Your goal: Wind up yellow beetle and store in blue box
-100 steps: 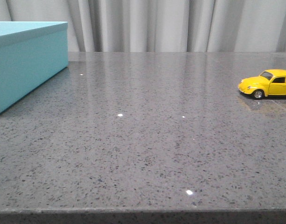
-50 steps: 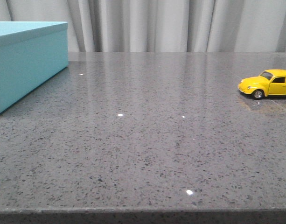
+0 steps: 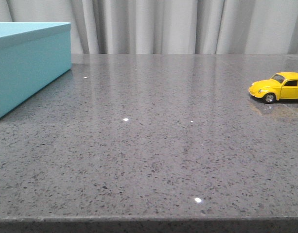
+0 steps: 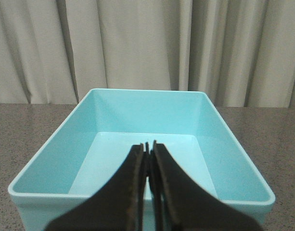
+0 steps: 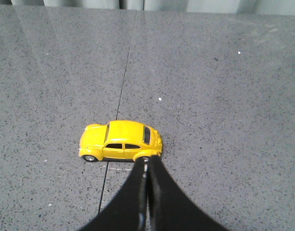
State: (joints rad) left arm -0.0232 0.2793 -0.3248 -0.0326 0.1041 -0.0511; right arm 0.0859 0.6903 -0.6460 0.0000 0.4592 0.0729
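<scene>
Two task objects sat on a grey speckled table (image 3: 153,145), well apart from each other, and neither was being held. We saw the blue box (image 3: 27,63) at the far left corner of the tabletop in the front view, its pale turquoise side wall facing us and its top rim slightly overhanging. We saw the yellow beetle (image 3: 279,87) near the right edge of the tabletop, toward the far side, standing on its wheels with its rounded nose pointing left and part of its rear cut off by the frame. Pale pleated curtains (image 3: 187,26) hung behind the far edge.

From the left wrist camera we looked down into the blue box (image 4: 113,159), which was open on top, and nothing showed on the part of its floor that we could see. Our left gripper (image 4: 148,147) hovered above its near rim, the two dark fingers pressed together with only a hairline seam between them, clasping nothing.

From the right wrist camera the yellow beetle (image 5: 121,140) appeared side-on, glossy, with dark windows and silver hubs, resting across a thin seam (image 5: 125,72) in the tabletop. Our right gripper (image 5: 146,166) was likewise closed and empty, its tips appearing just beside the car's rear wheel; we could not tell whether they touched it.
</scene>
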